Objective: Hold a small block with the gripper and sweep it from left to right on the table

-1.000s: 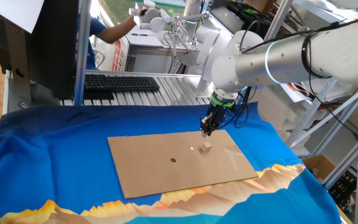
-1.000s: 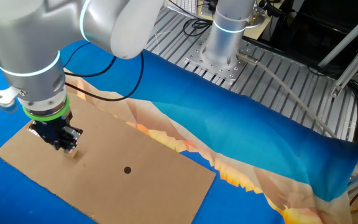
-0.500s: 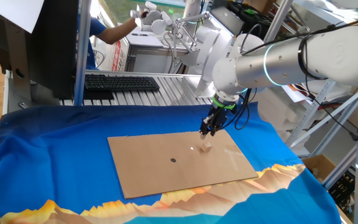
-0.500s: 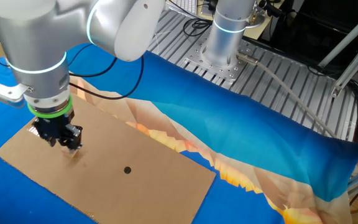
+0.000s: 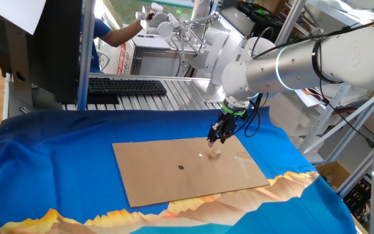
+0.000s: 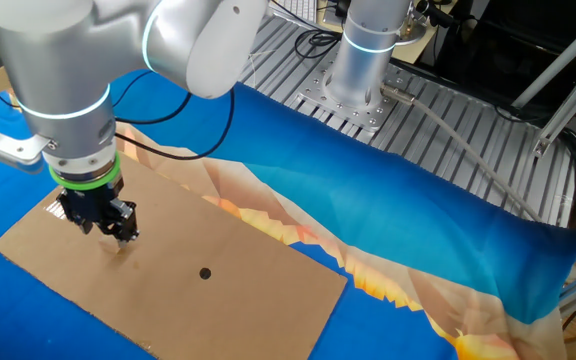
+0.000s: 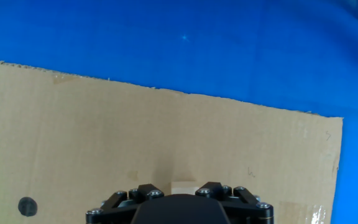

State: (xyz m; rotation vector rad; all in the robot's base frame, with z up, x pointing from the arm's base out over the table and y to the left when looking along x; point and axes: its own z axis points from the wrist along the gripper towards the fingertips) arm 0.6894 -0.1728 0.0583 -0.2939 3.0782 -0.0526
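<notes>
The small block [image 5: 215, 154] is a pale tan cube lying on the brown cardboard [image 5: 167, 175] of the blue-clothed table [image 5: 57, 169]. My black gripper [image 5: 213, 138] with its green collar hangs just above the block, jaws apart and empty. In the other fixed view the gripper [image 6: 113, 232] covers most of the block [image 6: 120, 246]. In the hand view the block [image 7: 183, 186] shows on the cardboard between my two fingers [image 7: 143, 193].
A small dark dot [image 5: 181, 167] marks the cardboard left of the block. A black keyboard [image 5: 127, 86] lies on the grey slatted bench behind the table. A second arm's base [image 6: 366, 50] stands beyond the cloth. The cardboard's right edge [image 7: 339, 168] is near.
The arm has shifted slightly, bringing the gripper more squarely over the block. The block has not moved.
</notes>
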